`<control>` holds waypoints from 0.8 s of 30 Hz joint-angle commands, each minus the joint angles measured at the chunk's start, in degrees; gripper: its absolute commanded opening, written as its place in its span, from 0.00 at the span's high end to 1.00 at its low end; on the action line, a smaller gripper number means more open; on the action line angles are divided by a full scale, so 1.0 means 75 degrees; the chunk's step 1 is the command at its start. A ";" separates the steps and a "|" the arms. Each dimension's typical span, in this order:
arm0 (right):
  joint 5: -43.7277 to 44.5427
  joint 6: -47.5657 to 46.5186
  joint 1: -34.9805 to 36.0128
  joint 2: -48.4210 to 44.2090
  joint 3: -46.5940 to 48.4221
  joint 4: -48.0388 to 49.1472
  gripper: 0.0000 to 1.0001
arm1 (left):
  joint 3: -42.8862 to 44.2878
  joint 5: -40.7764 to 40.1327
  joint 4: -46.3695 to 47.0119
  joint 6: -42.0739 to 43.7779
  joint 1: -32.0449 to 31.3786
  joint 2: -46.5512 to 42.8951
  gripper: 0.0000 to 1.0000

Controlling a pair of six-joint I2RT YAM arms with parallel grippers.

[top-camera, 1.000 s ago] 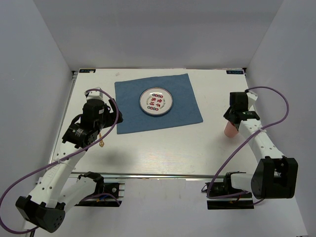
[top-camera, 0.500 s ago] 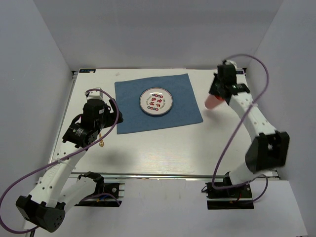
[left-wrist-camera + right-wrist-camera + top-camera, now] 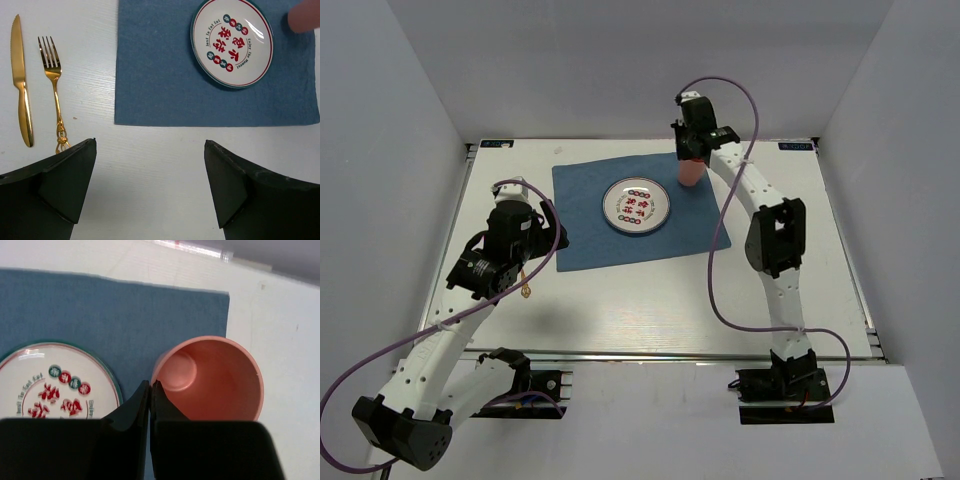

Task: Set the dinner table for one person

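Now the right gripper [image 3: 150, 390] is pinching the thin wall of the pink cup [image 3: 210, 380]. Its two fingers are pressed tight on the rim, on the side nearest the plate [image 3: 55, 385]. The cup is upright, just beside the plate at its far right, over a corner of the blue placemat [image 3: 100, 305]. I cannot tell if the cup's bottom touches the mat. The blue placemat lies under the plate and spreads out all around it.

I think the step is putting the cup down. Next the cup should go straight down until it stands. Then the fingers should let go and lift up without tipping it.

The left gripper [image 3: 150, 165] is spread wide and holds nothing. The gold fork [image 3: 52, 95] and knife [image 3: 20, 85] lie well to the left of the plate, off the mat.
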 commanded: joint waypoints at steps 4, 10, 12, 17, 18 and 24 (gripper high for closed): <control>0.0573 -0.0955 0.0003 0.0891 0.1873 0.0680 1.00 | -0.0008 -0.0159 -0.0025 0.0022 0.0027 0.0153 0.02; 0.0656 -0.1096 -0.0020 0.1136 0.1611 0.0812 1.00 | -0.0032 -0.0159 -0.0002 0.0011 0.0027 0.0141 0.02; 0.0563 -0.1097 -0.0008 0.1172 0.1576 0.0847 1.00 | -0.0020 -0.0171 -0.0013 0.0022 0.0027 0.0153 0.02; 0.0258 -0.0746 -0.0020 0.1265 0.1646 0.0930 1.00 | -0.0008 -0.0159 -0.0025 0.0034 0.0027 0.0153 0.02; 0.0200 -0.0710 0.0003 0.1289 0.1635 0.0929 1.00 | -0.0020 -0.0159 -0.0025 0.0034 0.0027 0.0153 0.02; 0.0292 -0.0347 0.0004 0.1394 0.1600 0.1035 0.79 | -0.0032 -0.0148 -0.0037 0.0034 0.0027 0.0129 0.02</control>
